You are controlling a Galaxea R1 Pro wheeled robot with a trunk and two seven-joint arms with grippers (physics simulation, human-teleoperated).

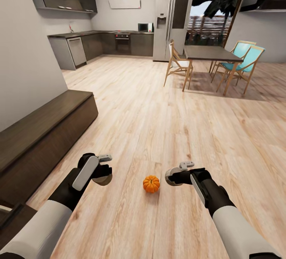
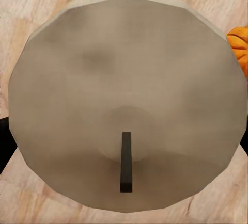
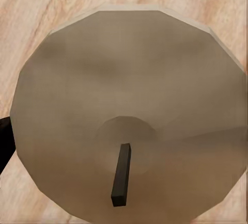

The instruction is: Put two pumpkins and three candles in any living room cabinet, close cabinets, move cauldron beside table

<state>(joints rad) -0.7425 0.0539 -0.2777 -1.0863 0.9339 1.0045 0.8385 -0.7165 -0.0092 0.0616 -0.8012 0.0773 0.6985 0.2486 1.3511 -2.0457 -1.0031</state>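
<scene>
A small orange pumpkin (image 1: 151, 184) sits on the pale wood floor (image 1: 159, 115), right between the robot's two outstretched arms. The left gripper (image 1: 102, 171) hangs just to one side of it, and the right gripper (image 1: 176, 173) just to the other; neither touches it.

Each gripper carries a round beige candle. From the left wrist, the candle (image 2: 124, 105) is a wide pale disc with a short dark wick (image 2: 125, 162) standing up from its middle, and a sliver of the pumpkin (image 2: 238, 43) peeks past its edge. From the right wrist, the second candle (image 3: 129, 110) looks much the same, its wick (image 3: 121, 175) leaning slightly. The fingers on both sides are pinching these candles, though the candles hide most of the fingers themselves.

Along the wall by the robot's left arm runs the long, low, dark-brown cabinet (image 1: 43, 131), one drawer pulled open at the near end of the stretch I can see. Farther off stand a dark dining table (image 1: 210, 54) with wooden chairs (image 1: 178, 64), a tall fridge (image 1: 172, 20) and the kitchen units (image 1: 99, 44).
</scene>
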